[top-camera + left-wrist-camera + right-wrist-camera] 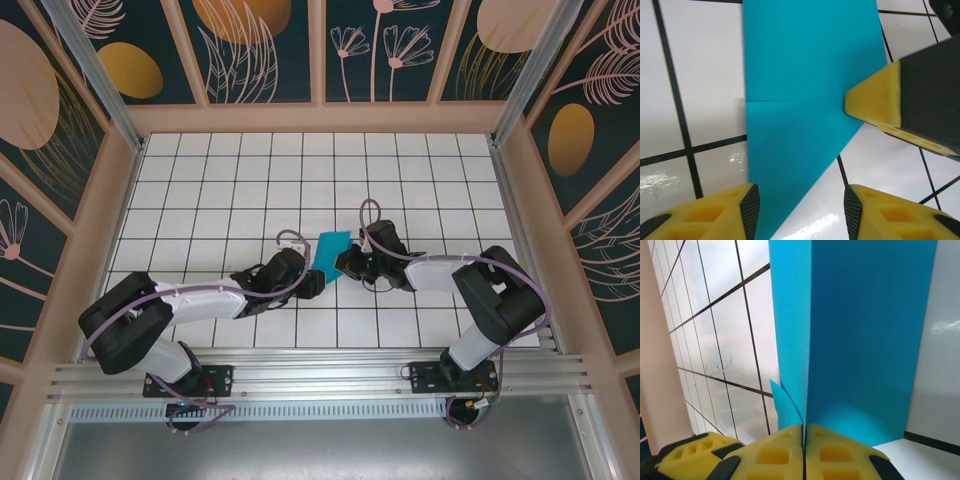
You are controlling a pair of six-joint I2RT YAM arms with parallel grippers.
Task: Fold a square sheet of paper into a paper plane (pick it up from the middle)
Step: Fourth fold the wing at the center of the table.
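Looking down from the top external camera, you see the square sheet of paper (330,250), folded narrow, on the tiled table (200,200) between the left gripper (312,284) and the right gripper (346,263). The jaws are too small to judge there. Your left wrist view shows its jaws standing apart around the sheet's near corner, with the sheet's far end cut off. Your right wrist view shows its fingers (835,455) pinched tight on the sheet's edge.
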